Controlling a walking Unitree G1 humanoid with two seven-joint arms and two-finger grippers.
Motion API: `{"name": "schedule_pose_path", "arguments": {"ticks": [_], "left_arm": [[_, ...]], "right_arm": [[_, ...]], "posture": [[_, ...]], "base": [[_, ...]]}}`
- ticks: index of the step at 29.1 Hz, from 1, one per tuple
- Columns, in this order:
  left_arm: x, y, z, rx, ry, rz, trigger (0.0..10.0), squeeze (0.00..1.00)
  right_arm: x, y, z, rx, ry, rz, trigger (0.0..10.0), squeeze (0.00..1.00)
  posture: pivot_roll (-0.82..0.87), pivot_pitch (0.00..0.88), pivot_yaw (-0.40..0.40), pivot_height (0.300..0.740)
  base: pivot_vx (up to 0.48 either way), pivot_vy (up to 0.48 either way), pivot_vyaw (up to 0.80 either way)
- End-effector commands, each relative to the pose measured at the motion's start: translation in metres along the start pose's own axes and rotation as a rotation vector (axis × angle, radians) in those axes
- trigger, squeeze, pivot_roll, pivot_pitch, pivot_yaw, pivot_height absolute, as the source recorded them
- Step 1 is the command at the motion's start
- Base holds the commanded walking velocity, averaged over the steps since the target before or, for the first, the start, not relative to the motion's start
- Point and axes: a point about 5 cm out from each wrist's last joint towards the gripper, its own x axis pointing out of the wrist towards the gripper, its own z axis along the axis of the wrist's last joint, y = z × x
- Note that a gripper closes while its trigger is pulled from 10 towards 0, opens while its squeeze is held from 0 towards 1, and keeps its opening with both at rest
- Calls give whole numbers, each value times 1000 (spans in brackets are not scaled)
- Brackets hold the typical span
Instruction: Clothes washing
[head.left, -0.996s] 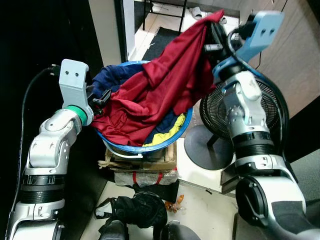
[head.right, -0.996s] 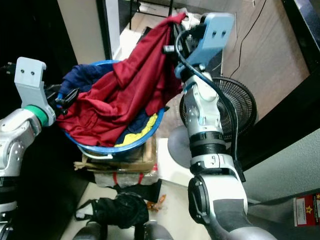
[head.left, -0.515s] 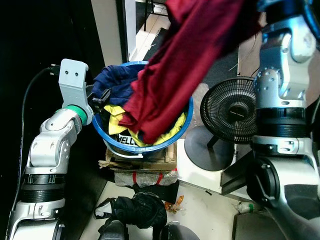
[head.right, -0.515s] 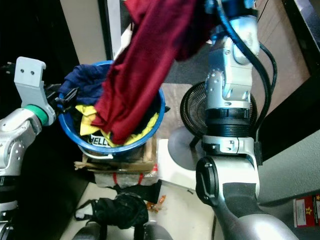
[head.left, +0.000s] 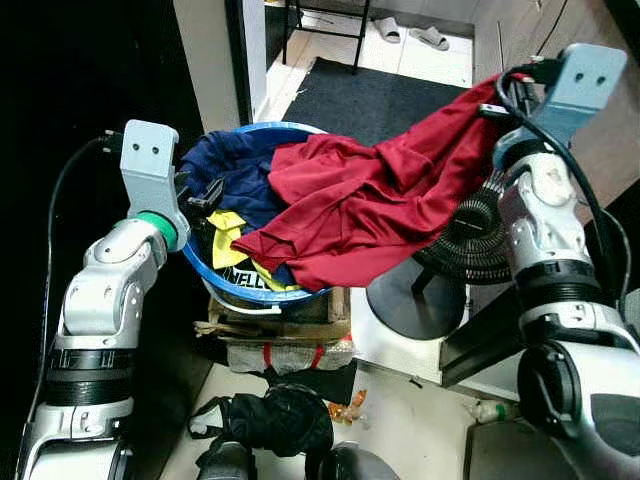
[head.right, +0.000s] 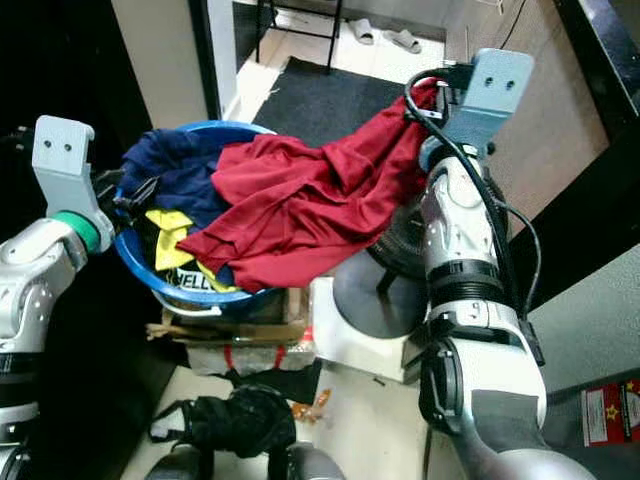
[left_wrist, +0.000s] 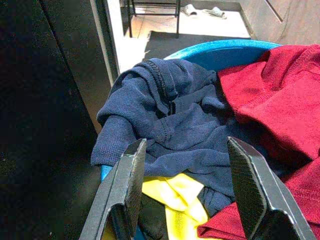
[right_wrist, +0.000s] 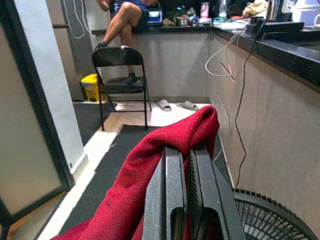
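The right pincer is clenched on a fold of the red garment, its two black fingers pressed nearly together with the cloth bunched over and between their tips. In the head views this pincer sits at the upper right of the frame, raised above the black floor fan, and the red garment stretches from it down and to the left, sagging across the fan's top edge and draping over the right rim of the blue laundry basin. The lower end of the garment lies piled inside the basin, on top of a navy garment and a yellow garment with dark printed lettering. The left pincer is released, its fingers spread wide apart at the basin's left rim, in the middle left of the frame; the wrist view shows the navy cloth and a strip of yellow cloth lying between and beyond the fingers, with no cloth caught in them. The basin rests on a stack of cardboard boxes near the centre of the frame, and a dark bundle of cloth lies on the floor below it. A dark mat, a folding chair and a pair of slippers show toward the top, and a seated person's legs appear in the right wrist view.
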Motion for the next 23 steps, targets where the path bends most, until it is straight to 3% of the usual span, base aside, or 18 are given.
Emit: {"name": "schedule_pose_path", "arguments": {"ticks": [1, 4, 5, 6, 7, 8, 9, 10, 11, 12, 13, 14, 15, 16, 18, 23], "left_arm": [[-2, -2, -5, -4, 21, -8, 10000, 0], [-2, -3, -6, -6, 23, -10, 10000, 0], [-2, -3, -7, -7, 25, -11, 10000, 0], [-2, -3, -7, -7, 25, -11, 10000, 0], [-2, -4, -7, -8, 26, -12, 10000, 0], [-2, -4, -7, -8, 26, -12, 10000, 0], [-2, -4, -8, -10, 26, -13, 10000, 0], [-2, -4, -8, -10, 26, -13, 10000, 0], [-2, -4, -7, -11, 25, -12, 10000, 0], [-2, -4, -7, -11, 25, -12, 10000, 0], [-2, -3, -7, -12, 23, -10, 10000, 0], [-2, -3, -7, -12, 23, -10, 10000, 0], [-2, -3, -7, -12, 21, -7, 10000, 0], [-2, -3, -7, -12, 21, -7, 10000, 0], [-3, -2, -7, -13, 19, -1, 10000, 0], [-4, -2, -8, -18, 19, 3, 10000, 0]], "right_arm": [[0, -7, -3, 6, 17, -31, 10000, 0], [0, 0, 1, -37, -3, 26, 10000, 0], [-1, 22, 5, -84, -35, 156, 10000, 0], [-1, 22, 5, -84, -35, 156, 10000, 0], [-4, 43, 10, -118, -71, 262, 10000, 0], [-4, 43, 10, -118, -71, 262, 10000, 0], [-8, 67, 14, -118, -103, 367, 10000, 0], [-8, 67, 14, -118, -103, 367, 10000, 0], [-13, 94, 22, -79, -144, 479, 10000, 0], [-13, 94, 22, -79, -144, 479, 10000, 0], [-20, 120, 29, -29, -180, 574, 10000, 0], [-20, 120, 29, -29, -180, 574, 10000, 0], [-27, 143, 34, -2, -202, 650, 10000, 0], [-27, 143, 34, -2, -202, 650, 10000, 0], [-37, 167, 33, 20, -207, 738, 10000, 0], [-52, 180, 12, -22, -149, 824, 10000, 0]], "posture": [[53, 139, -9, 740], [50, 140, -8, 740], [49, 141, -11, 740], [49, 141, -11, 740], [49, 141, -11, 740], [49, 141, -11, 740], [50, 141, -11, 740], [50, 141, -11, 740], [53, 140, -15, 740], [53, 140, -15, 740], [55, 140, -18, 740], [55, 140, -18, 740], [56, 140, -23, 740], [56, 140, -23, 740], [59, 139, -28, 740], [56, 142, -32, 740]], "base": [[0, 0, 0], [0, 0, 0], [0, 0, 0], [0, 0, 0], [0, 0, 0], [0, 0, 0], [0, 0, 0], [0, 0, 0], [0, 0, 0], [0, 0, 0], [0, 0, 0], [0, 0, 0], [0, 0, 0], [0, 0, 0], [0, 0, 0], [0, 0, 0]]}}
